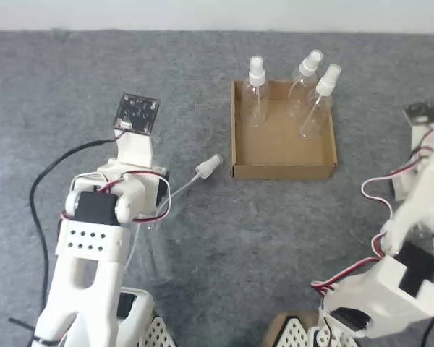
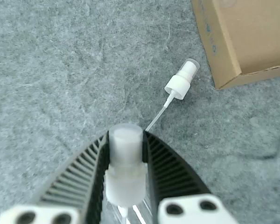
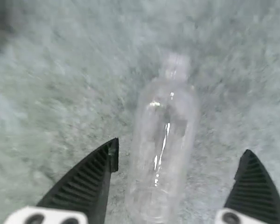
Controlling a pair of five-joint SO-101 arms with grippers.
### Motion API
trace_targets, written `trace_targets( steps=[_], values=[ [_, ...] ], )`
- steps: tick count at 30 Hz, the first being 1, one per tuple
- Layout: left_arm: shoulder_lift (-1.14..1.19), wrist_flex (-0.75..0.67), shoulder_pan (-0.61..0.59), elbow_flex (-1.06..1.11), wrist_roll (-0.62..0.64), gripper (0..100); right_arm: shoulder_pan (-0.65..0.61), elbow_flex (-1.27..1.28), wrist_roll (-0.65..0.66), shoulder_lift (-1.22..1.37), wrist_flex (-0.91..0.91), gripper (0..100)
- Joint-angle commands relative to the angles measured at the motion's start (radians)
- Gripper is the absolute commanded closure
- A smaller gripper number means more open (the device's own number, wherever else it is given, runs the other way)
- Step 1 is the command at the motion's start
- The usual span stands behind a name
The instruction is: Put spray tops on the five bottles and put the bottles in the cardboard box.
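Observation:
In the left wrist view my left gripper is shut on the white spray top of a clear bottle, which shows faintly under the left arm. A loose spray top with its thin tube lies on the carpet just beyond the fingertips, toward the cardboard box. Three capped bottles stand or lean in the box. My right gripper is open over a clear bottle without a top, lying on the carpet between the fingers.
Grey carpet covers the whole table. The right arm with its red and white wires stands at the right edge, beside the box. Open carpet lies between the two arms in front of the box.

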Motion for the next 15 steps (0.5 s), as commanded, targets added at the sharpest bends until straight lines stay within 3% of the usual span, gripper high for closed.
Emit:
trace_targets(
  steps=[1,15],
  values=[
    [-0.040,-0.032,-0.003,0.005,-0.002,99,-0.076,-0.219,-0.017,0.030,0.159,66.2],
    [-0.035,-0.048,-0.003,0.015,-0.002,99,-0.001,-0.534,-0.017,0.407,0.242,67.8]
  ],
)
